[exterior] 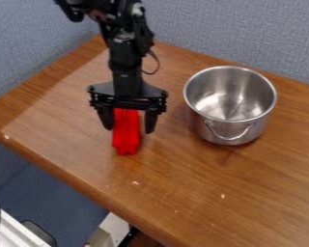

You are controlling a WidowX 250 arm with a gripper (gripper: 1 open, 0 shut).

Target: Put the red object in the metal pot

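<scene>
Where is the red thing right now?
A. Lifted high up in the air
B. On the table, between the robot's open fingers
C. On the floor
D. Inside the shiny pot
B: the red object lies on the wooden table with the open gripper straddling its upper end, and the metal pot beside it is empty.

Black robot arm (119, 39), blocky jointed links, thin cable alongside; black two-fingered end effector (127, 121) on crossbar.
</scene>
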